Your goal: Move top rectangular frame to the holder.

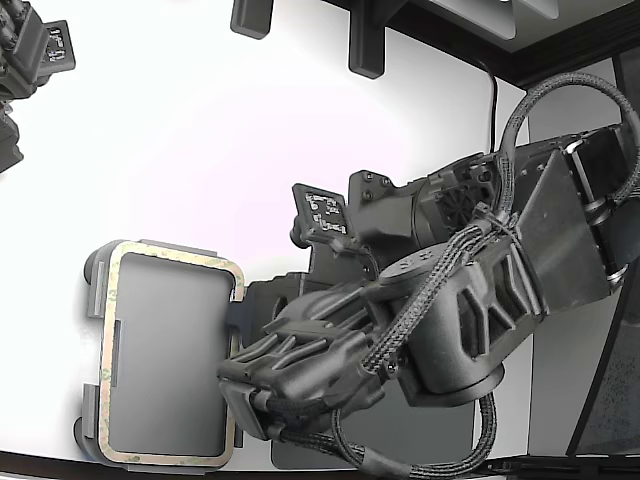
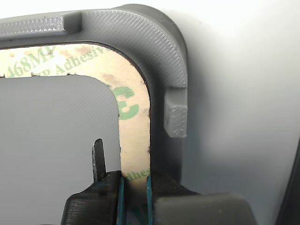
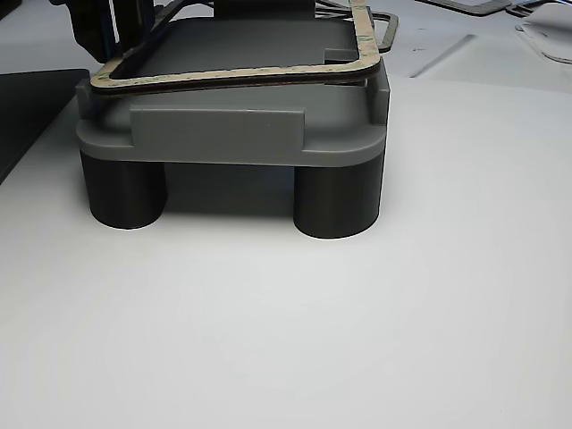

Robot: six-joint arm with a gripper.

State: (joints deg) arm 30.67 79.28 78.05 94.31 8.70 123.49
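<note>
Gripper (image 2: 134, 197) clamped on frame (image 2: 136, 136) edge, frame tilted above holder (image 2: 159, 42) rim, bare table (image 2: 234, 93) beside.

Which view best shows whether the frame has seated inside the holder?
The other view: side-on, the frame rides above the holder, one corner raised. The exterior view shows the full outline from above, not height. The wrist view shows only one corner with the gripper pinching the strip.

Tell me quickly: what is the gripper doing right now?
Gripper: shut on the thin tan rectangular frame, pinching one side strip as it is tilted above the light grey plastic holder.
</note>
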